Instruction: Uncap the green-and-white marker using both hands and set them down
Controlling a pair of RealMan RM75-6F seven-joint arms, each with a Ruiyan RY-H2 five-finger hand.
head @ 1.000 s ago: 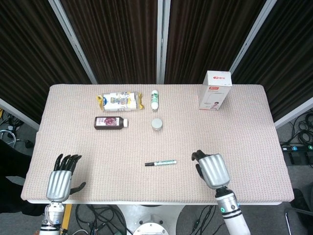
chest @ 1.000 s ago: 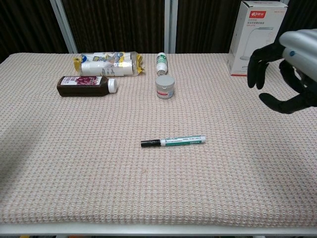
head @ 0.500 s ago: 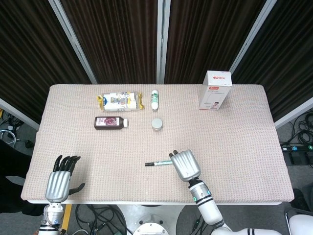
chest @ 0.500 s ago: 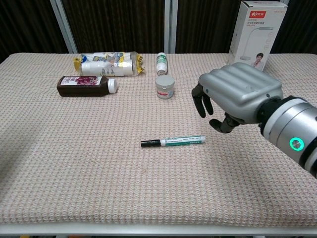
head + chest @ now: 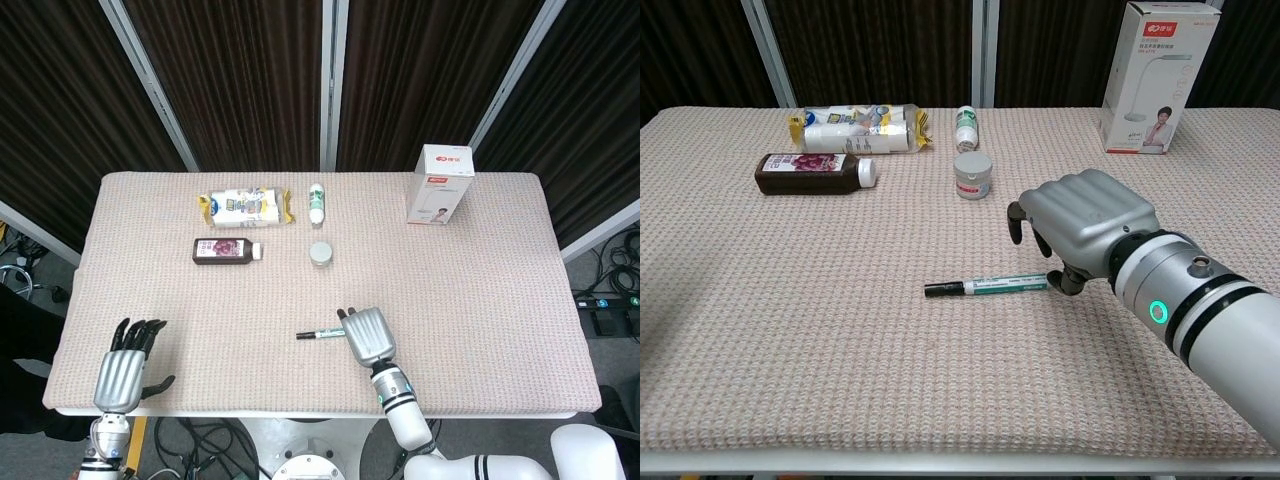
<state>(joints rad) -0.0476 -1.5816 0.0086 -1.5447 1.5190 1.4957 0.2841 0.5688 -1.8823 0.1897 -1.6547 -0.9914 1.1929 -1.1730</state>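
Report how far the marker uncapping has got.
Nothing is finished: the green-and-white marker with its black cap lies capped on the beige woven table. In hand: the right robot hand is over the marker's white end, fingers curled down, though contact is unclear. The left robot hand waits open at the table's near-left edge. Left: grip with both hands, pull the cap off, set both pieces down.

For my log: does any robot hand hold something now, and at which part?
Nothing is held yet. The right robot hand hovers over the marker at its white end; the left robot hand is empty.
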